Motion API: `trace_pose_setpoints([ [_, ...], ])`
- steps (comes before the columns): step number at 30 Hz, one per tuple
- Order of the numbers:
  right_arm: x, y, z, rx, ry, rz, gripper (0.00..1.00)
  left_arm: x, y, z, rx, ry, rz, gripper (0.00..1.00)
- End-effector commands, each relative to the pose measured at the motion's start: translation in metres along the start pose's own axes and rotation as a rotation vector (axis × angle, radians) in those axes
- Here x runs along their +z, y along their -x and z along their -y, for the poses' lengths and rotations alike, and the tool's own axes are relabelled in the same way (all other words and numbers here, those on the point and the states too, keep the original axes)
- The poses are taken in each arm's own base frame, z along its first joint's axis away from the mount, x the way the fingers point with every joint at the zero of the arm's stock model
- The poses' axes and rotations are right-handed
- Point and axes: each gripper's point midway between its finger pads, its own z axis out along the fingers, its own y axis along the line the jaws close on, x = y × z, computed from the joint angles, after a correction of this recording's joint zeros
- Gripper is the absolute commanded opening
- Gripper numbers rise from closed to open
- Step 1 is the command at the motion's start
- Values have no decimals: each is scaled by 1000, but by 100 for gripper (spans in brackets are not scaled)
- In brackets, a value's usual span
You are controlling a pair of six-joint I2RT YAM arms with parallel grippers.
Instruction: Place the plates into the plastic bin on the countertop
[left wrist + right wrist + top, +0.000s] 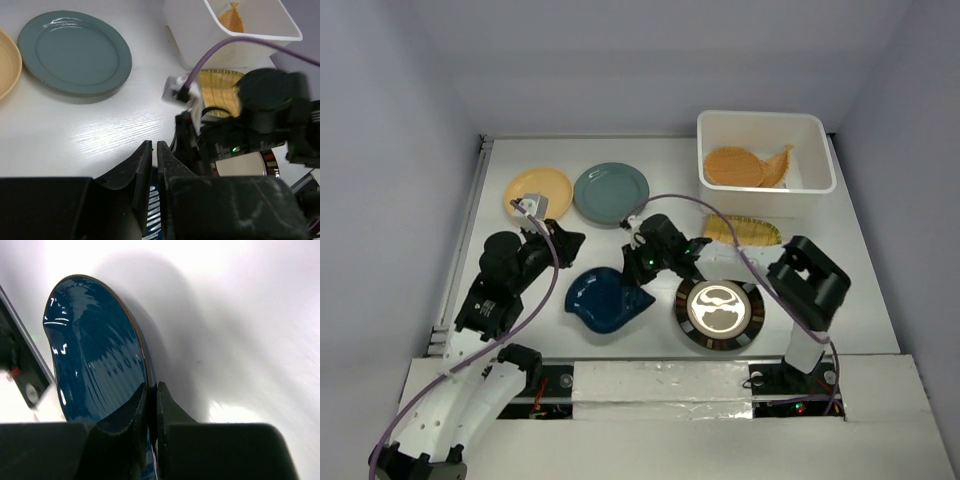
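Observation:
The dark blue leaf plate [605, 302] lies near the front centre of the countertop [670, 205]. My right gripper [638, 283] is shut on its right rim; in the right wrist view the rim sits between the fingers [152, 387] and the plate [95, 365] looks tilted. My left gripper [568, 243] is shut and empty high above the countertop, behind the plate. The plastic bin [818, 150] at the back right holds two orange woven plates [735, 166]. The yellow [538, 192], grey-teal [610, 193], yellow leaf [745, 232] and black-rimmed [718, 312] plates lie on the countertop.
A purple cable [720, 225] loops over the right arm [810, 285] above the yellow leaf plate. The raised rim [470, 230] runs along the left edge. In the left wrist view the right arm's wrist [270, 115] is close ahead, with the bin [190, 25] behind.

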Motion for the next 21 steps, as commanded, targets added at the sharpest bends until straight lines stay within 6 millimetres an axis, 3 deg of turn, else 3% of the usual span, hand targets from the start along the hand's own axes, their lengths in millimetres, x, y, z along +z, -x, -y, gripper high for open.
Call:
trace_pose_setpoints([
  [1, -66, 118, -26, 6, 4, 381, 0, -12, 35, 14, 35, -25, 106, 7],
  [3, -95, 148, -13, 47, -37, 483, 0, -13, 35, 14, 36, -22, 111, 8],
  [4, -127, 172, 0, 73, -64, 570, 0, -14, 36, 14, 36, -24, 115, 8],
  [6, -163, 194, 23, 115, -142, 663, 0, -16, 36, 17, 39, -33, 117, 8],
  [7, -194, 210, 24, 118, -165, 732, 0, -17, 36, 19, 41, -40, 118, 8],
  [8, -222, 222, 49, 146, -229, 792, 0, -17, 35, 19, 42, -41, 117, 8],
  [10, -262, 233, 76, 183, -327, 864, 0, -18, 36, 22, 43, -49, 122, 8],
  [11, -299, 245, 95, 202, -387, 934, 0, -19, 36, 22, 44, -50, 123, 8],
  [12, -317, 248, 108, 216, -427, 958, 0, -19, 35, 25, 45, -60, 120, 8],
  [14, -339, 247, 138, 260, -506, 963, 0, -20, 37, 25, 48, -61, 125, 8],
  [15, -365, 249, 158, 290, -565, 993, 0, -21, 36, 28, 48, -71, 122, 8],
  [18, -396, 252, 197, 337, -620, 1023, 0, -22, 35, 30, 51, -79, 122, 8],
  [21, -400, 252, 228, 367, -626, 994, 0, -21, 34, 32, 52, -84, 118, 8],
])
